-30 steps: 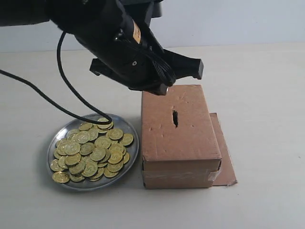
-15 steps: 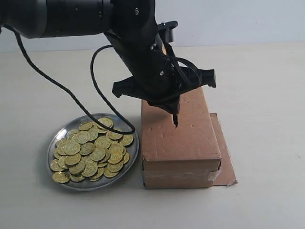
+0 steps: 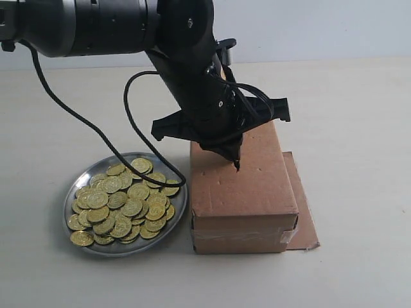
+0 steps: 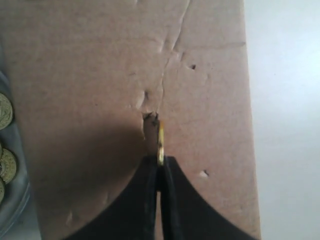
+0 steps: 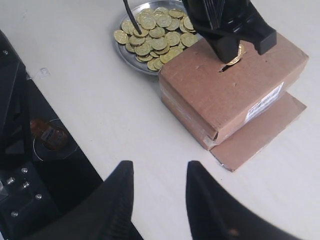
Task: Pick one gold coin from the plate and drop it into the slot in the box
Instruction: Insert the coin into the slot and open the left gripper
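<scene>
The brown cardboard box (image 3: 244, 186) stands right of the silver plate (image 3: 72, 194), which is heaped with gold coins (image 3: 122, 202). My left gripper (image 3: 236, 162) hangs over the box top, shut on one gold coin (image 4: 160, 142) held edge-on. The coin's lower edge is at the dark slot (image 4: 151, 120). In the right wrist view the same coin (image 5: 235, 56) shows just above the slot (image 5: 226, 67), with the box (image 5: 225, 95) and the plate (image 5: 129, 54) beyond. My right gripper (image 5: 157, 170) is open over bare table, far from both, and out of the exterior view.
A flat cardboard sheet (image 3: 302, 212) lies under the box and sticks out to its right. A black cable (image 3: 96, 131) loops from the left arm down to the plate. A dark robot base (image 5: 30, 165) shows in the right wrist view.
The left arm has swung forward and come down over the box, bringing the coin from above the far edge to the slot. Between the last two frames it barely lowered.
</scene>
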Controlling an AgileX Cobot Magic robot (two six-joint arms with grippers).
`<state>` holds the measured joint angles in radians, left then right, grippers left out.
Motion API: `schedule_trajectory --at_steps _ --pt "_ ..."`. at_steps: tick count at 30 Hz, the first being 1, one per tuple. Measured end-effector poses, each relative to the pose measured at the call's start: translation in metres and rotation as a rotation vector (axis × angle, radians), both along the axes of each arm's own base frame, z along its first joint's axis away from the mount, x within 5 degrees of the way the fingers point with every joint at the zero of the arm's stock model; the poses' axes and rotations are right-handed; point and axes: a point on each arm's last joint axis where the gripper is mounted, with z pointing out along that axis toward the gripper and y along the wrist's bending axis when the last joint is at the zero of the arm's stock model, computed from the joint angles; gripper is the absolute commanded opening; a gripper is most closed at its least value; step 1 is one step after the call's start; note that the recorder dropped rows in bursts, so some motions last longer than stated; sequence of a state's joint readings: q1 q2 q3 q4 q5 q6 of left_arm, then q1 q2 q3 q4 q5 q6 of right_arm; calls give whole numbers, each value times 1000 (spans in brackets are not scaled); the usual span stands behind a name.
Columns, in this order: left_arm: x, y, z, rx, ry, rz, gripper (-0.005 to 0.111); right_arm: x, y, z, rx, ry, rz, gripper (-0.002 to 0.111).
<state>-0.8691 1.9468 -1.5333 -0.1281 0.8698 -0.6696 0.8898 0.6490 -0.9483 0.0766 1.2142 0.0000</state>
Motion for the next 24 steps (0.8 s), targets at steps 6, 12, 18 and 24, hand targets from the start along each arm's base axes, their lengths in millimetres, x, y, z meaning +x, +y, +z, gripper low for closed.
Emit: schedule_trajectory --at_steps 6,12,18,24 --pt "0 1 -2 13 10 9 0 0 0 0 0 0 0 34" --pt "2 2 -2 19 6 12 0 0 0 0 0 0 0 34" --pt "2 2 -2 20 5 12 10 0 0 0 0 0 0 34" --pt "3 1 -2 9 -5 13 39 0 0 0 0 0 0 34"
